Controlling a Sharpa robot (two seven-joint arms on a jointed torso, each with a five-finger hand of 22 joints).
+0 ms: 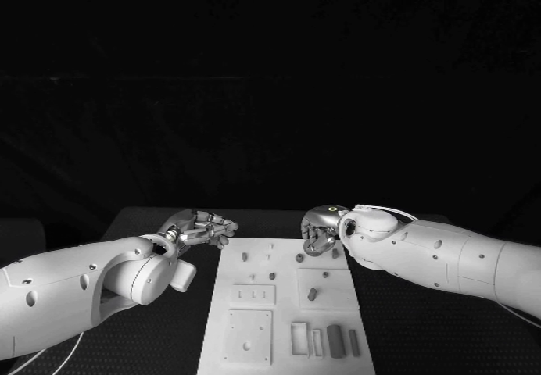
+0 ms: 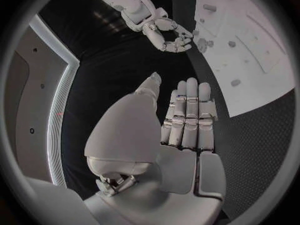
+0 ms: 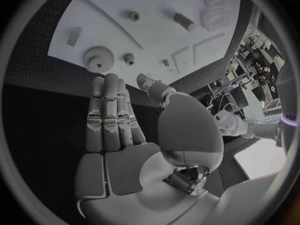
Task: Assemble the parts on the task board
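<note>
Task board [image 1: 282, 312] lies between left hand [image 1: 203, 228] and right hand [image 1: 321, 231], both flat-fingered, holding nothing.

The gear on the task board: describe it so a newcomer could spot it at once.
Start at the white task board in the middle of the black table, then go to its far edge, just ahead of the right hand. There lies the gear, a flat round disc. Its toothed rim sets it apart from the small plain pegs beside it.
</note>
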